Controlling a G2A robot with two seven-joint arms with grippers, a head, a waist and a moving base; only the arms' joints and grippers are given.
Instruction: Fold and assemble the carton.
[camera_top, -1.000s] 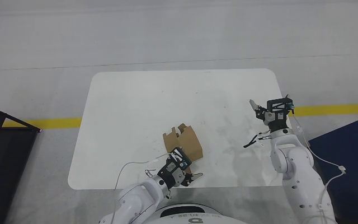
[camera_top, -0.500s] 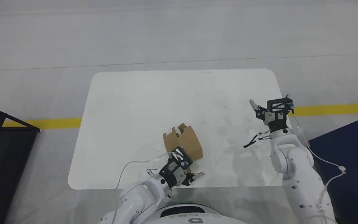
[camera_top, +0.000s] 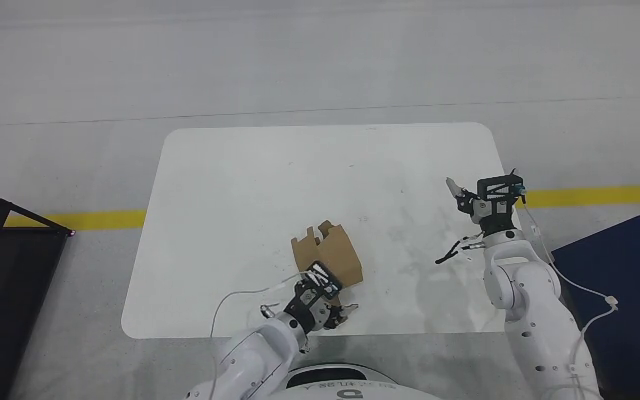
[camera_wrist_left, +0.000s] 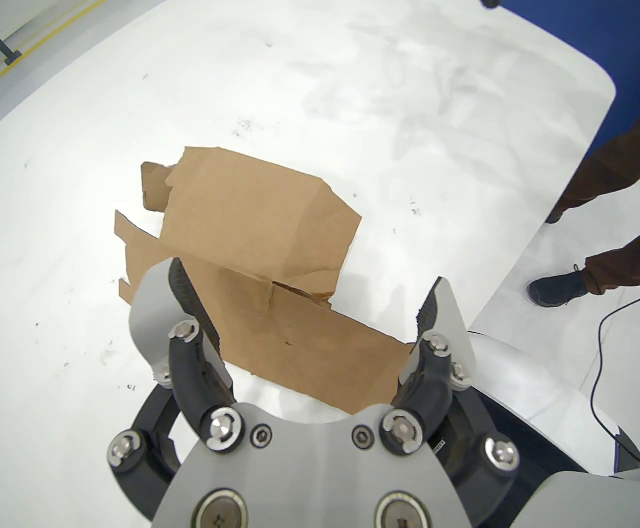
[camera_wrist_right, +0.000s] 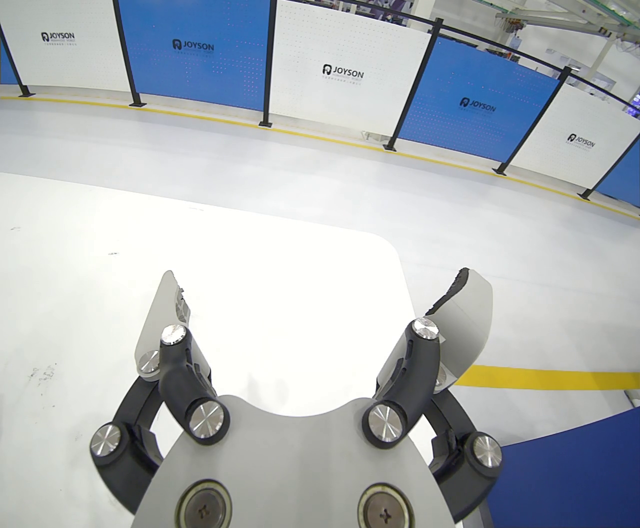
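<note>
Carton (camera_wrist_left: 250, 225) lay near the front edge of the table (camera_top: 250, 180).
Brown and part-folded, it rested on the scuffed white top. The left gripper (camera_wrist_left: 302, 295) hung over its near flap, fingers spread and grasping nothing. The right gripper (camera_wrist_right: 320, 285), also released, was by the right edge. Grey floor, yellow line (camera_top: 100, 218), blue-and-white panels (camera_wrist_right: 340, 75) beyond.

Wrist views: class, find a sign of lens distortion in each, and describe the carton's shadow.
Left wrist view: the table edges look bowed; the carton casts a soft, faint shadow beside its raised fold, so light is diffuse. Right wrist view: the fence and yellow floor line bend in an arc.
</note>
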